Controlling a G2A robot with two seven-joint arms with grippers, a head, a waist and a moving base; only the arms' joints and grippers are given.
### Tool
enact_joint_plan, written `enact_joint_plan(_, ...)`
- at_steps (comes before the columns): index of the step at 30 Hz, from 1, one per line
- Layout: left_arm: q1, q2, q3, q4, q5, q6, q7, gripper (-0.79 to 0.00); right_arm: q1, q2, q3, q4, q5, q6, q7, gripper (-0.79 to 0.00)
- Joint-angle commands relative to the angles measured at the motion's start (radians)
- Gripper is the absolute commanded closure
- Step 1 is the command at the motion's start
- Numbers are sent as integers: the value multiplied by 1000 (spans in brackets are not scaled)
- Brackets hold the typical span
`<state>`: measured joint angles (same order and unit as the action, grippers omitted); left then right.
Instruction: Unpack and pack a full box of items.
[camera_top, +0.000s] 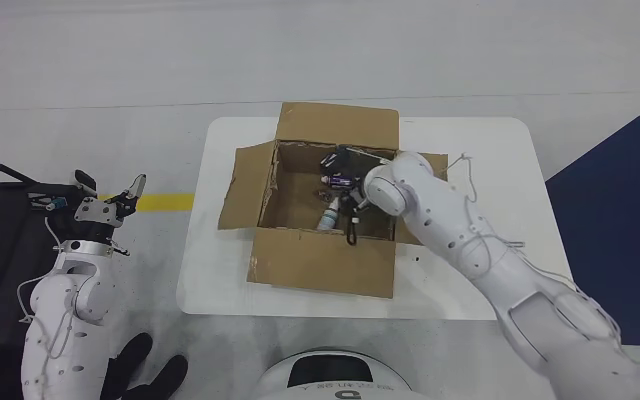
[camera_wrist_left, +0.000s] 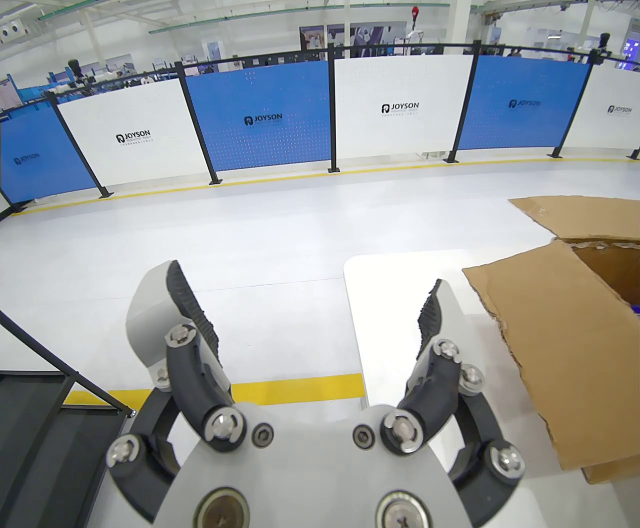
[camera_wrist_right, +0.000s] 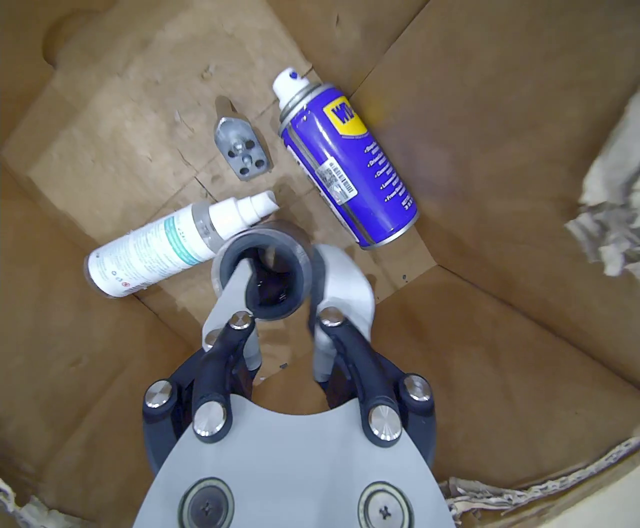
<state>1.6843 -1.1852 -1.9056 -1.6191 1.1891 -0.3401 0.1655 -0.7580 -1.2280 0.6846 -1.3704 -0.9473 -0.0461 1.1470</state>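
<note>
Right tool (camera_wrist_right: 282, 267) lets go of a grey ring (camera_wrist_right: 270, 235), inside the box (camera_top: 320, 262) toward 3 o'clock — that thin hold could slip on lifting — left tool (camera_wrist_left: 306, 275) gapes empty at 9 o'clock.

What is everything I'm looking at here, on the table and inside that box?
table: one, white.
cardboard box: one, brown, open on the table.
spray can: one, blue, lying in the box.
spray bottle: one, white, lying beside the can.
metal part: one, grey, on the box floor.
ring: one, grey, being released in the box.
right hand: one, grey, letting go of the ring.
left hand: one, grey, open, beyond the table's left edge.
</note>
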Motion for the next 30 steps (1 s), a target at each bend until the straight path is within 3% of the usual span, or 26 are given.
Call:
enact_joint_plan(1, 0, 0, 0, 0, 0, 0, 0, -785, -4, 4, 24, -18, -1, 10, -10, -785)
enact_joint_plan(7, 0, 0, 0, 0, 0, 0, 0, -785, -77, 49, 213, -139, 15, 57, -72, -785)
enact_joint_plan(13, 0, 0, 0, 0, 0, 0, 0, -785, -303, 129, 593, -334, 170, -41, -38, -785)
enact_joint_plan(18, 0, 0, 0, 0, 0, 0, 0, -785, -512, 172, 902, -438, 312, -132, 7, -683)
enact_joint_plan(20, 0, 0, 0, 0, 0, 0, 0, -785, -588, 184, 1014, -449, 379, -189, 14, -646)
enact_joint_plan(24, 0, 0, 0, 0, 0, 0, 0, -785, -698, 199, 1195, -410, 509, -288, 17, -665)
enact_joint_plan(27, 0, 0, 0, 0, 0, 0, 0, -785, -739, 206, 1292, -343, 595, -308, -7, -785)
enact_joint_plan(30, 0, 0, 0, 0, 0, 0, 0, -785, -739, 207, 1319, -300, 643, -276, -20, -785)
